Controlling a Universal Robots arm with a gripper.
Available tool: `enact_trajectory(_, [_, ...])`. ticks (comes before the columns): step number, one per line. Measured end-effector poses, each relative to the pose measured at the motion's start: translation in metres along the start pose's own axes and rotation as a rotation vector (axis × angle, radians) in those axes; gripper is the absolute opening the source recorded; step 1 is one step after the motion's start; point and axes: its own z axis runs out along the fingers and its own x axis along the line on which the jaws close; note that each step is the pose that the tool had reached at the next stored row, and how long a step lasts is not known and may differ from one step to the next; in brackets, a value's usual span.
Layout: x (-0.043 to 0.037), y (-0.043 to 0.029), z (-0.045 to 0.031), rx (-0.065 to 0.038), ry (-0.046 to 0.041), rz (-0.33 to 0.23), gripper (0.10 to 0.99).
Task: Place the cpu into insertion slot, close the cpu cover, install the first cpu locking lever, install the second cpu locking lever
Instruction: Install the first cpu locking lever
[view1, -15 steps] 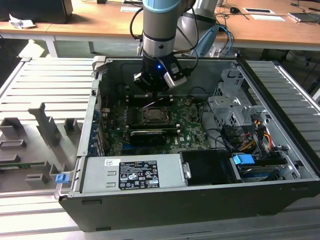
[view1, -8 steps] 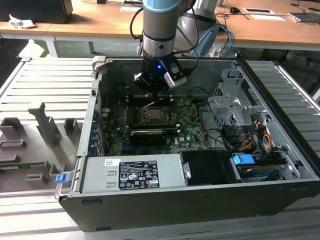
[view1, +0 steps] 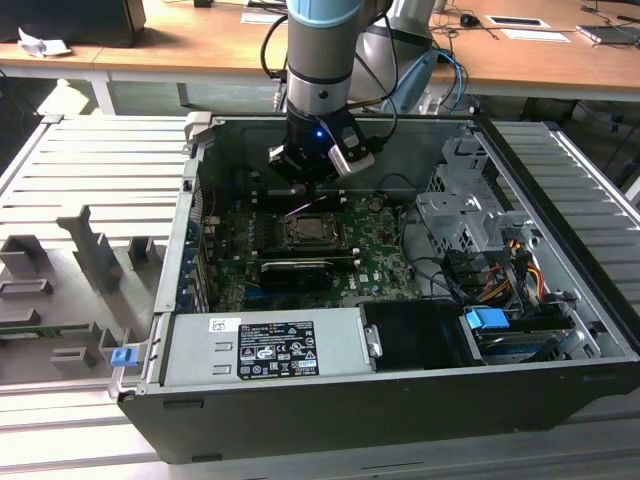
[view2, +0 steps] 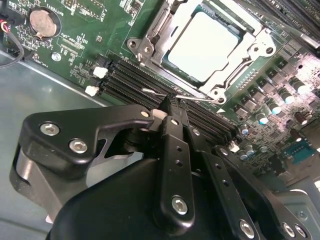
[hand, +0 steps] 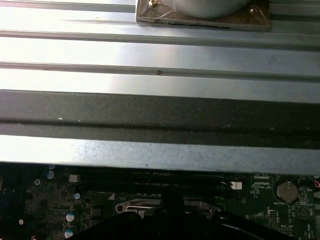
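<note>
The cpu (view2: 205, 42), pale silver, lies in the insertion slot (view1: 314, 232) on the green motherboard. The cpu cover (view2: 151, 46) lies flat around it as a silvery frame. My gripper (view2: 172, 101) hangs just beside the socket, fingers (view2: 176, 150) pressed together, their tips touching a thin wire locking lever (view2: 197, 98) that runs along the socket's edge over the black memory slots (view2: 130, 80). In the exterior view the gripper (view1: 313, 170) stands inside the case, just behind the socket. The first wrist view shows the lever's metal end (hand: 134, 204) beside the dark fingertips (hand: 172, 202).
The open computer case (view1: 190, 250) surrounds the work. A long black expansion card (view1: 295, 270) lies in front of the socket, a drive cage and cables (view1: 480, 240) at the exterior view's right, the power supply (view1: 270, 345) in front. A coin battery (view2: 44, 22) sits on the board.
</note>
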Motion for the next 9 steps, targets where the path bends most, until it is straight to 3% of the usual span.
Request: enact_trajectory(9, [-0.0004, -0.0001, 0.0006, -0.001, 0.0000, 0.000, 0.106])
